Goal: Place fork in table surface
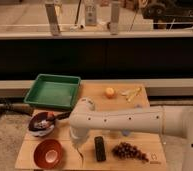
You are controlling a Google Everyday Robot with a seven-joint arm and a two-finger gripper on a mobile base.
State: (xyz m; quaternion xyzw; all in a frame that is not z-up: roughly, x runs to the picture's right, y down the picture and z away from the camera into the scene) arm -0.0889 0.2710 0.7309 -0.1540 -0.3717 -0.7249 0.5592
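My white arm (125,120) reaches in from the right over the light-brown wooden table surface (92,92). Its end bends down at the front left, where the gripper (76,144) sits just above the wood, between the red bowl (48,153) and the black remote (99,148). A thin, slim piece that looks like the fork (80,154) hangs below the gripper, reaching down to the tabletop. The arm's bulk hides how the fork is held.
A green plastic tray (52,92) lies at the back left. A dark bowl (40,125) with items stands at the left edge. Grapes (130,150) lie right of the remote. An orange fruit (109,92) and pale yellow sticks (131,93) lie at the back.
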